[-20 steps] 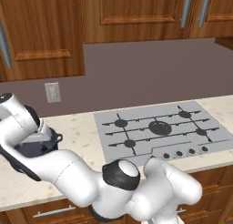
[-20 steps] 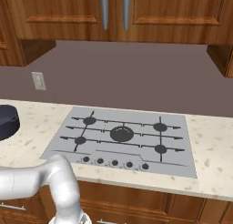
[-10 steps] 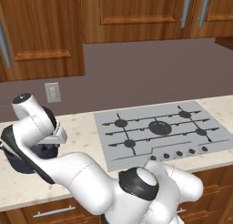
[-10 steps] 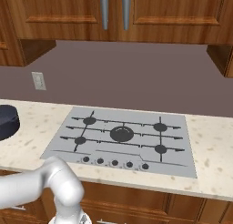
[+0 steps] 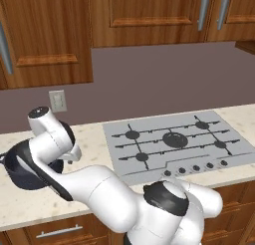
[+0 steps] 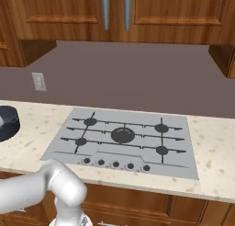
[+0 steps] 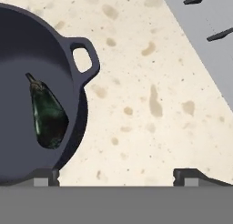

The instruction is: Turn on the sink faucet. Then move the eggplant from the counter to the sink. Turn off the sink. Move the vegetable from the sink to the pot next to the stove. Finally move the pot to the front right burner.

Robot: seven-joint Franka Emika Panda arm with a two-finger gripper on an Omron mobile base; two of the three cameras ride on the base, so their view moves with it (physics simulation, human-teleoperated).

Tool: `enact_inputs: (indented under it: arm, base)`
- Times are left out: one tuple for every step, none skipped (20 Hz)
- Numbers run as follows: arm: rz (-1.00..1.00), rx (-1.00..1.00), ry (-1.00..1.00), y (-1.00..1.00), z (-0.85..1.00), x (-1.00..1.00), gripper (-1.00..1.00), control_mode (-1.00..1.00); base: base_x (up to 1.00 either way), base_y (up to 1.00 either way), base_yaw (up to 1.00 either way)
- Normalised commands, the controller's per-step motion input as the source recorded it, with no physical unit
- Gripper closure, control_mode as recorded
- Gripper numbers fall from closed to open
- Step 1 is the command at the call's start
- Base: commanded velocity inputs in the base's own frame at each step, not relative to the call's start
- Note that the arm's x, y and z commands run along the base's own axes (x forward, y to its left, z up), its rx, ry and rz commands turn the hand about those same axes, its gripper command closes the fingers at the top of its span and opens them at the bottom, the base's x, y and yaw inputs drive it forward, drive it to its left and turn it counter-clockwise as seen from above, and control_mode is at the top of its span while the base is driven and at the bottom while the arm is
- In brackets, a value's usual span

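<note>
No text, label, brand or number can be read anywhere — not on any surface in these views.

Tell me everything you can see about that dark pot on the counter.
The pot is wide, round and blue-black with a dull, metal-like look. Two small loop handles stick out from its rim. It stands upright on the speckled beige counter, left of the grey stove. Inside, on its bottom, lies a dark eggplant. The arm partly hides it from the front.

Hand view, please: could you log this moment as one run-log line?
eggplant: inside pot | pot: on counter, left of stove | jaws: open, empty
</note>
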Motion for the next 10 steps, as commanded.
enact_inputs:
  arm:
    - [-0.07, 0.03, 0.00, 0.02, -0.02, 0.32, -1.00, -1.00]
    - [-0.06, 0.04, 0.00, 0.00, -0.02, 0.29, -1.00, -1.00]
    - [-0.06, 0.03, 0.00, 0.00, -0.01, 0.28, -1.00, -1.00]
    - [-0.05, 0.03, 0.00, 0.00, 0.00, 0.25, -1.00, -1.00]
    - [-0.05, 0.03, 0.00, 0.03, 0.00, 0.20, -1.00, -1.00]
    - [-0.05, 0.02, 0.00, 0.04, -0.01, 0.18, -1.00, -1.00]
    - [-0.05, 0.03, 0.00, 0.06, -0.01, 0.12, -1.00, -1.00]
    - [-0.05, 0.03, 0.00, 0.11, -0.01, 0.10, -1.00, -1.00]
    - [-0.05, 0.01, 0.00, 0.16, -0.03, 0.07, -1.00, -1.00]
    - [-0.06, 0.01, 0.00, 0.18, -0.03, 0.06, -1.00, -1.00]
  base:
    - [0.00, 0.00, 0.00]
    - [0.00, 0.00, 0.00]
    - [0.00, 0.00, 0.00]
    - [0.00, 0.00, 0.00]
    - [0.00, 0.00, 0.00]
    - [0.00, 0.00, 0.00]
    - [0.00, 0.00, 0.00]
    - [0.00, 0.00, 0.00]
    - [0.00, 0.00, 0.00]
    - [0.00, 0.00, 0.00]
